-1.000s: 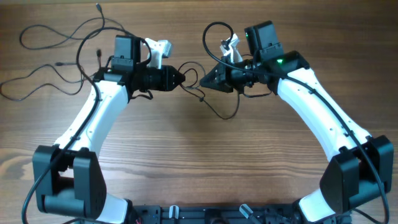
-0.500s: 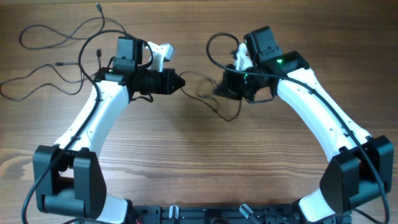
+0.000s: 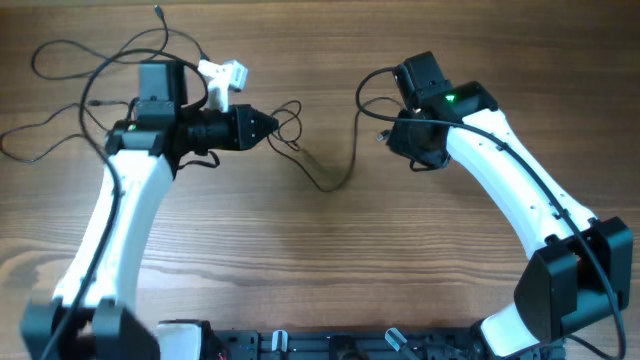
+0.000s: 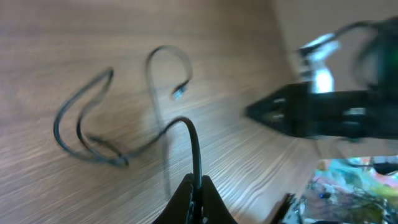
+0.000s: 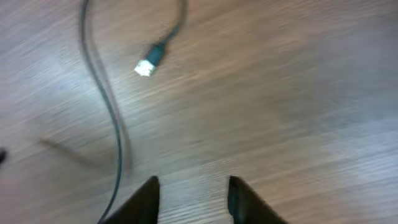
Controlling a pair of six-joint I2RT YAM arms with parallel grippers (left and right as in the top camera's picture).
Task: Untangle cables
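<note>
My left gripper (image 3: 268,123) is shut on a thin dark cable (image 3: 325,183), and in the left wrist view the cord (image 4: 196,146) rises from between the closed fingers (image 4: 200,198). From there the cable loops on the table, dips toward the front, then climbs in an arc to a silvery plug (image 3: 380,135). My right gripper (image 5: 194,186) points down at the wood and is open, with nothing between its fingers. The plug (image 5: 148,65) and its cord (image 5: 102,93) lie ahead of it to the left. More cables (image 3: 60,60) are strewn at the far left.
The table is bare wood (image 3: 330,270). Both arm bases stand at the front corners, with a dark rail (image 3: 320,345) along the front edge. The blurred right arm (image 4: 323,115) shows in the left wrist view.
My right gripper has opened, let go of the cable and swung right, turning downward. My left arm has pulled left with the cable, drawing it out across the middle.
</note>
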